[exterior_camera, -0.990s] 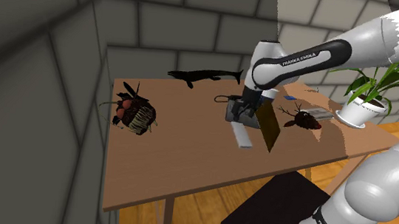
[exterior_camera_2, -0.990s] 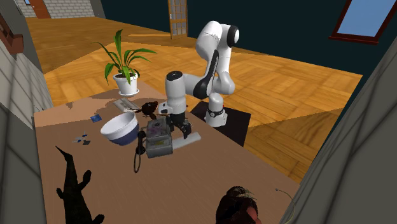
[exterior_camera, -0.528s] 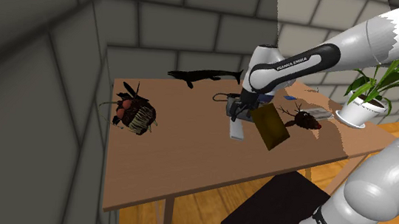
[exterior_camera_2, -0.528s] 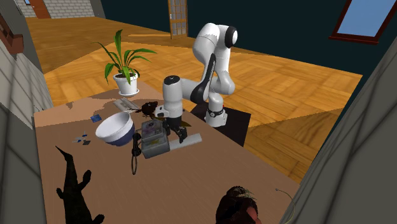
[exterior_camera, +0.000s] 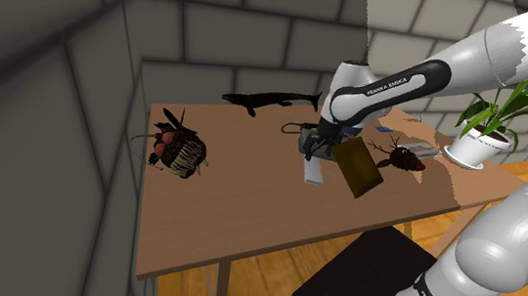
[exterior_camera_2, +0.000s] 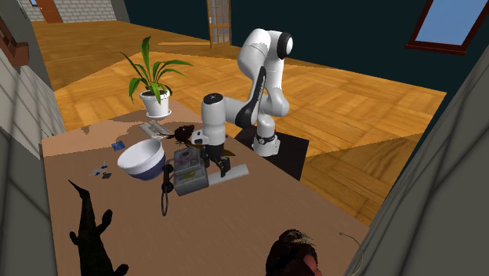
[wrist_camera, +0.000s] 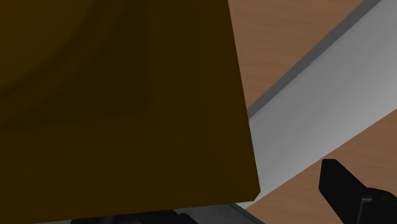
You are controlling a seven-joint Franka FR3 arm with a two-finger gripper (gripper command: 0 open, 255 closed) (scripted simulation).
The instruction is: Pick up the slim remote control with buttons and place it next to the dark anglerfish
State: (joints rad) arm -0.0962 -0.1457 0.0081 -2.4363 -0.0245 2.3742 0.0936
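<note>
Shoulder view, gripper (exterior_camera: 317, 153) at grey remote (exterior_camera: 315, 172), dark anglerfish (exterior_camera: 176, 149) well apart, wrist view, remote close, hold unclear

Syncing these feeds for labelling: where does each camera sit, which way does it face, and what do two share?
Shoulder view: beside the stand, looking down across the table toward the stone wall; arm and claw show.
Second exterior view: across the table, facing the arm and its stand.
Wrist view: on the hand, looking at the grey remote; one black finger shows.
Shared: both exterior views show the anglerfish.
</note>
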